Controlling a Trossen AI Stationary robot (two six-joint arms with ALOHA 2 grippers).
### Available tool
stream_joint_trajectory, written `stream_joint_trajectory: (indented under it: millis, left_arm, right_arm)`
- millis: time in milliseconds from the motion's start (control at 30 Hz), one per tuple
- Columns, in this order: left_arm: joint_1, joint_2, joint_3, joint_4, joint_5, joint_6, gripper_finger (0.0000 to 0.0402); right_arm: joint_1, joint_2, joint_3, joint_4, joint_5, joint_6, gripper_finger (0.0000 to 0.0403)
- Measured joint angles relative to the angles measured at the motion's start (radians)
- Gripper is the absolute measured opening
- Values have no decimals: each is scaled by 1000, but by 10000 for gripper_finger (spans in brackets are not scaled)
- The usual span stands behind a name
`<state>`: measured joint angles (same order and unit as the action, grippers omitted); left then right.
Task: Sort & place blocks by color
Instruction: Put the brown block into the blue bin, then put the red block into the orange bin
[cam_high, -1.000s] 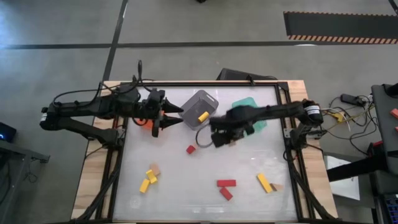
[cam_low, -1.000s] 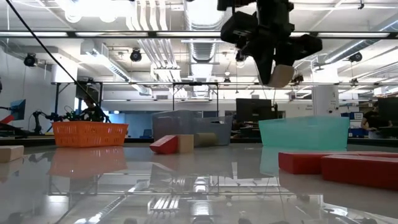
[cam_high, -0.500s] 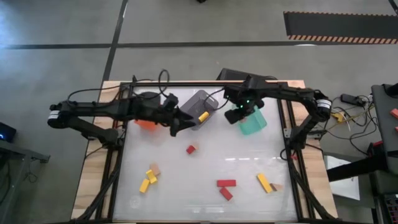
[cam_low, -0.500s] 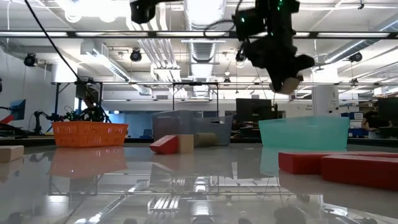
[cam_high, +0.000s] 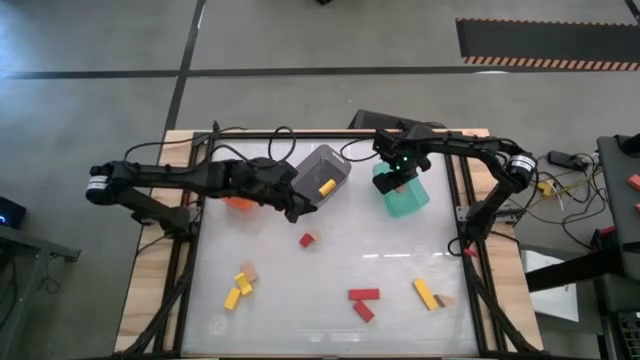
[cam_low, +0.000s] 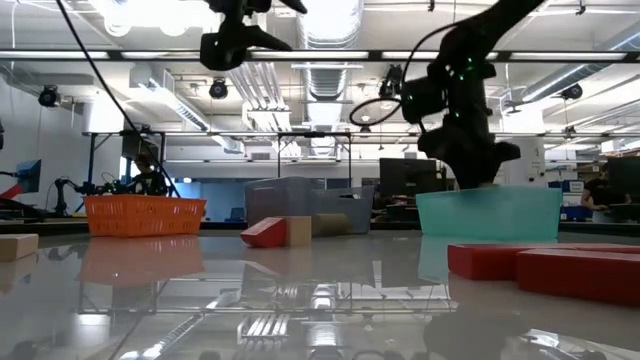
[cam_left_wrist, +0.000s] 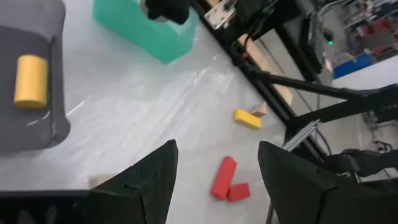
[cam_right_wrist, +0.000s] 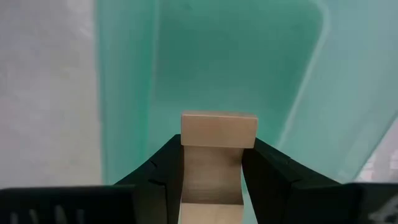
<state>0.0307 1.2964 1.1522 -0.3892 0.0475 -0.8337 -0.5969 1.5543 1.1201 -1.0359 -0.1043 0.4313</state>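
My right gripper (cam_high: 396, 178) (cam_right_wrist: 212, 163) is over the green bin (cam_high: 408, 200) (cam_right_wrist: 236, 56), shut on a pale tan block (cam_right_wrist: 218, 132). In the low view it (cam_low: 478, 172) reaches the bin's rim (cam_low: 490, 200). My left gripper (cam_high: 300, 209) (cam_left_wrist: 214, 180) hangs open above the table, just near of the grey bin (cam_high: 322, 172), in which a yellow block (cam_high: 326, 187) (cam_left_wrist: 30, 81) lies. On the glass lie a red block with a tan one (cam_high: 307, 240), yellow blocks (cam_high: 239, 287), red blocks (cam_high: 362, 302) (cam_left_wrist: 225, 181) and a yellow bar (cam_high: 425, 293). My right gripper pinches the tan block between its two fingers (cam_right_wrist: 163, 171), on two opposite side faces. The block's free end (cam_right_wrist: 218, 127) sticks out past the fingertips. The fingers point down from above. The block is lifted clear, above the inside of the green bin.
The orange bin (cam_high: 238, 201) (cam_low: 144, 216) sits at the far left, partly under my left arm. The three bins stand in a row along the far side. The frame's rails (cam_high: 465, 200) border the glass. Open glass lies between the block groups.
My right gripper has carried the tan block from the table's middle toward the far right, over the green bin, and has come down to its rim. My left gripper has moved from the orange bin toward the right and a little nearer, to the grey bin's near side.
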Motion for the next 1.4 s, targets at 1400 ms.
stream_joint_trajectory:
  millis: [1400]
  left_arm:
    - [0, 23, 0, -154, -29, 2, 208]
  right_arm:
    - [-19, -10, 38, 30, 2, -24, 168]
